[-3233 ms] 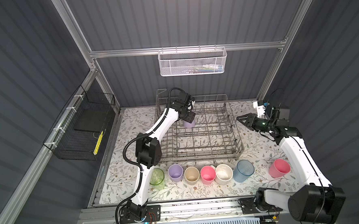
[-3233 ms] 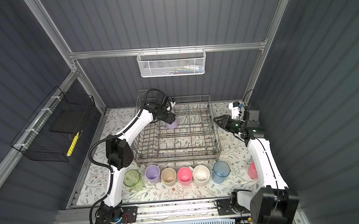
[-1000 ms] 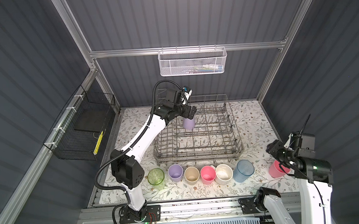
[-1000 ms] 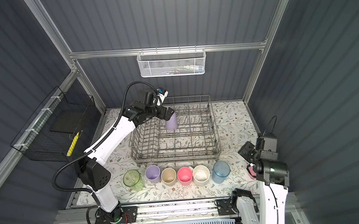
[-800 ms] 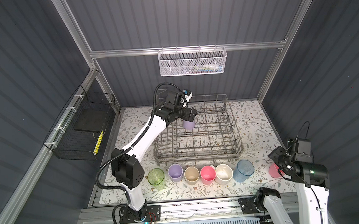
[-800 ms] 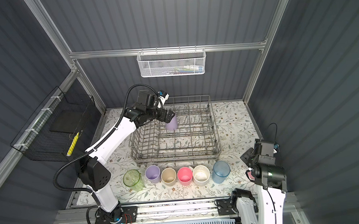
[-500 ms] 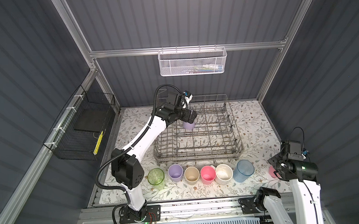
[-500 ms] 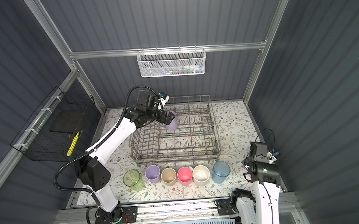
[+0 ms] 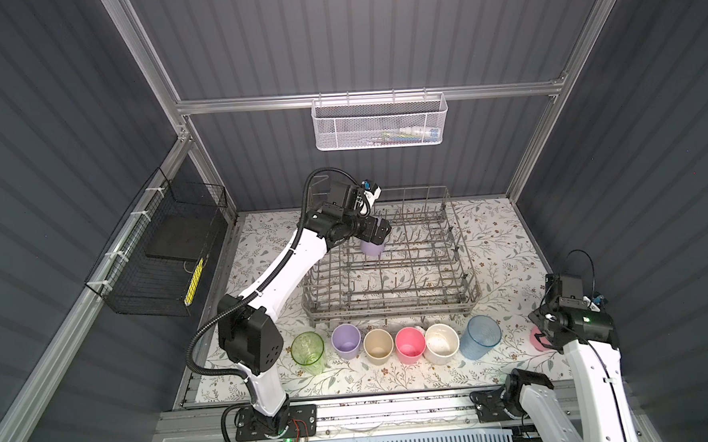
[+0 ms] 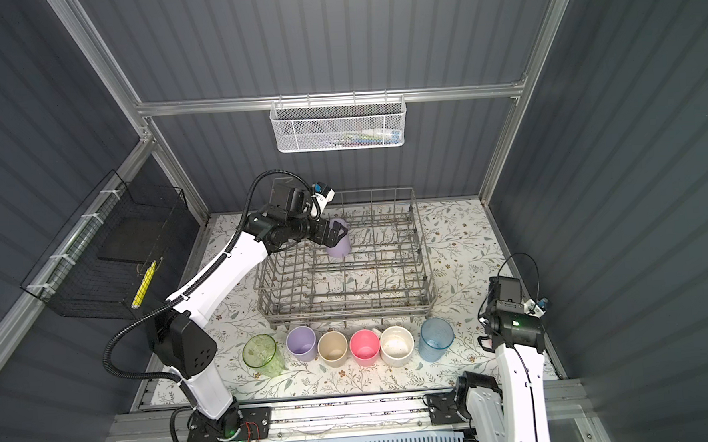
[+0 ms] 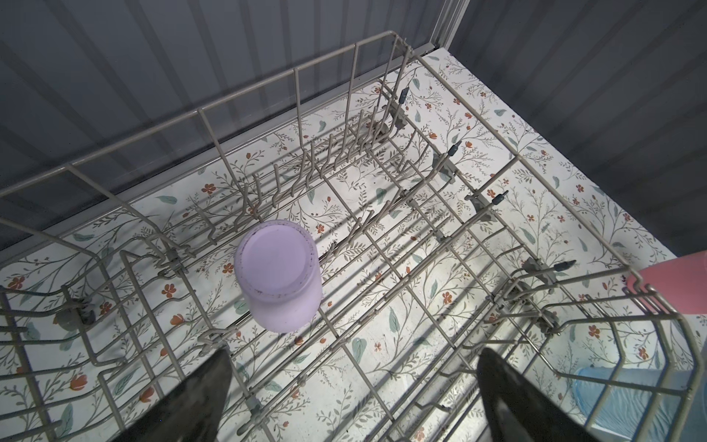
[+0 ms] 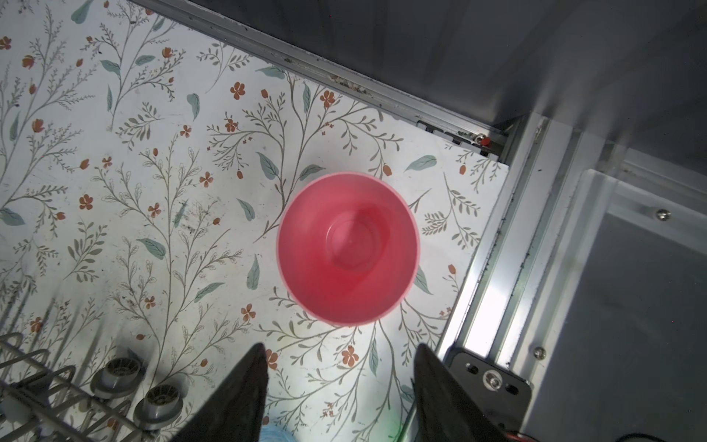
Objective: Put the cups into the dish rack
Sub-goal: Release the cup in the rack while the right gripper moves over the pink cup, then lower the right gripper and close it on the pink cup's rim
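Pink corner cup [image 12: 347, 248] shows whole only in right wrist view.

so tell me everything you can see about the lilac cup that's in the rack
The lilac cup is an opaque, handleless tumbler that looks like matte plastic. It stands upside down, its flat round base up and its mouth down on the wires. A few dark specks dot the rim of the base. It sits among the tines in the rear left part of the dish rack. The left claw hangs close by, wide open and not touching it.
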Motion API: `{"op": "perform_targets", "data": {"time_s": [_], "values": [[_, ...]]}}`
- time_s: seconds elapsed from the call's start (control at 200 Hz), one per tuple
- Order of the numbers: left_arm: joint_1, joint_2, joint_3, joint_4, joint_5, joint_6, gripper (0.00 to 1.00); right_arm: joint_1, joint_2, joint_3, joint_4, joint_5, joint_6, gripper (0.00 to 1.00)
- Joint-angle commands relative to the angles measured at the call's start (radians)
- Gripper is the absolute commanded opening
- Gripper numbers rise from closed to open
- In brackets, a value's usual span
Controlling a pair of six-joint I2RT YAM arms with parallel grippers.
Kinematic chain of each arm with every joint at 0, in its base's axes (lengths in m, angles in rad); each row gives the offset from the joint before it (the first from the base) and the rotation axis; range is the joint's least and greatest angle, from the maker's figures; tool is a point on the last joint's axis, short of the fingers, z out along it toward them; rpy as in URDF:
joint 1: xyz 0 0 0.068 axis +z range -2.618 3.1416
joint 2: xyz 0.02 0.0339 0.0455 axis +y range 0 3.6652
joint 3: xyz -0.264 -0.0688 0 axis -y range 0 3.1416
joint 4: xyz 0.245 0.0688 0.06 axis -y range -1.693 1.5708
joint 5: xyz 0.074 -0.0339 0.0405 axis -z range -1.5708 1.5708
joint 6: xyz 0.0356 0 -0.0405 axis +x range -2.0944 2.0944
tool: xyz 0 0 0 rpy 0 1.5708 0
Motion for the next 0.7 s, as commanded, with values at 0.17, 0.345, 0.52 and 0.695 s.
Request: {"op": "perform_targets", "data": {"time_s": [0.17,0.345,0.52,0.695], "values": [[0.006,-0.027,0.049,-0.025,0.028,-0.007,1.00,-0.014,0.090,-0.014,0.112,0.009,-0.066,0.62],[0.006,-0.021,0.055,-0.026,0.032,0.002,1.00,-0.020,0.166,-0.010,0.156,-0.002,-0.078,0.61],[0.006,-0.008,0.058,-0.026,0.041,0.006,1.00,-0.028,0.224,-0.020,0.210,-0.024,-0.098,0.61],[0.006,0.000,0.060,-0.024,0.050,0.004,1.00,-0.041,0.280,-0.026,0.249,-0.044,-0.113,0.59]]}}
